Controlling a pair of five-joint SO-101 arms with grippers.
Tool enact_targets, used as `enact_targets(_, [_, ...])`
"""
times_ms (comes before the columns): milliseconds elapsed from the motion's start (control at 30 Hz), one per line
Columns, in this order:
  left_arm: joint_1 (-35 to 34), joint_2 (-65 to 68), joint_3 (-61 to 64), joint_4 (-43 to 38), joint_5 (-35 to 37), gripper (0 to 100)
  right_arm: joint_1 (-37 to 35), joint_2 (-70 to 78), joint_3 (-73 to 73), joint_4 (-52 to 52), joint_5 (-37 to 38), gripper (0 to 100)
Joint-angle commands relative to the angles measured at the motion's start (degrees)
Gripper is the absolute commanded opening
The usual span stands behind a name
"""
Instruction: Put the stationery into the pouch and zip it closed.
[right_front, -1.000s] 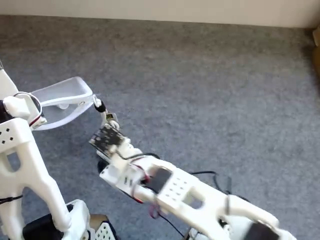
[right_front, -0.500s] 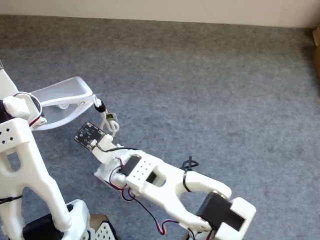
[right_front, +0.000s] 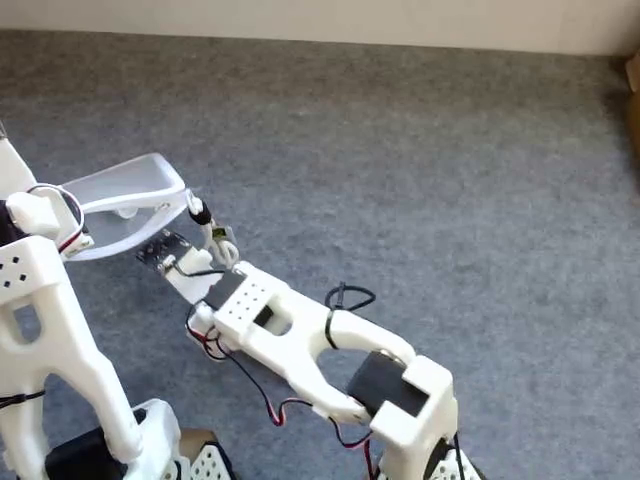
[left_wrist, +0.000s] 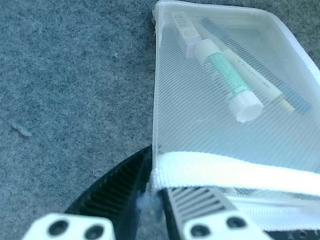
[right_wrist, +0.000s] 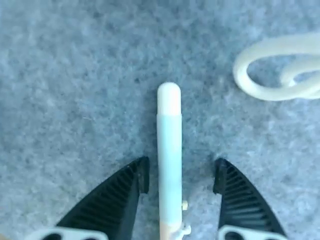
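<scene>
Stationery is partly packed: a glue stick (left_wrist: 227, 80) and slimmer items are seen inside the clear pouch (left_wrist: 210, 125), whose edge is clamped by the left gripper (left_wrist: 152, 175). One pen (right_wrist: 169, 130) is left outside, seemingly lying on the carpet (right_wrist: 75, 75), and is straddled untouched by the spread jaws of the right gripper (right_wrist: 181, 167), near a white cord loop (right_wrist: 280, 70). That pen is yet to be loaded, and the zip, whose state cannot be made out, is yet to be closed.
</scene>
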Motion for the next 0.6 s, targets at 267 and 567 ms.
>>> enact_targets(267, [-1.2, -0.1, 0.0, -1.0, 0.8, 1, 1.1, 1.4, -4.0, 1.3, 0.1, 20.5])
enact_targets(567, [-1.2, -0.1, 0.1, -1.0, 0.8, 1, 0.7, 1.5, -4.3, 1.2, 0.1, 0.1])
